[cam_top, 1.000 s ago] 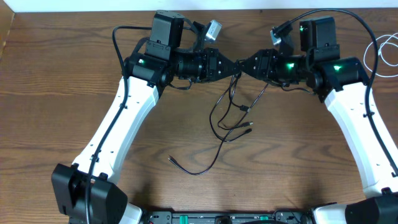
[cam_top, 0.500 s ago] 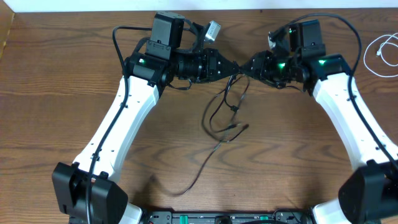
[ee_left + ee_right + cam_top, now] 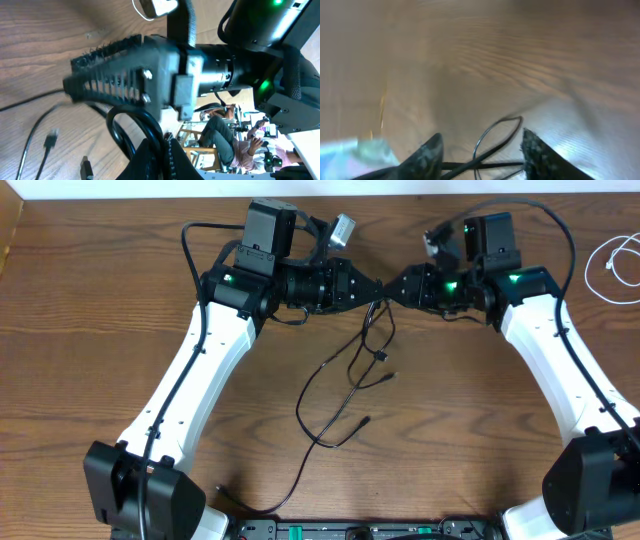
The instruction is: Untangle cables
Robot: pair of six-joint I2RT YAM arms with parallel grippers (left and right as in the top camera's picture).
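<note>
Thin black cables (image 3: 366,420) hang in a loose tangle from the spot where my two grippers meet at the back middle, and trail toward the front left edge. My left gripper (image 3: 376,290) is shut on a black cable strand; the left wrist view shows its fingers (image 3: 161,161) pinched on the looped cable (image 3: 131,131), with small plugs (image 3: 50,140) on the wood below. My right gripper (image 3: 393,288) faces it tip to tip. The right wrist view shows its fingers (image 3: 482,159) spread apart, with black strands (image 3: 496,131) crossing between them.
A thin white cable (image 3: 612,265) lies coiled at the far right edge of the brown wooden table (image 3: 90,330). A pale wall runs along the table's back. Both arm bases stand at the front corners.
The black tangle has loosened and now hangs longer, and its free end has slid toward the front left edge. My right arm has shifted slightly left and back. My left arm has stayed put.
</note>
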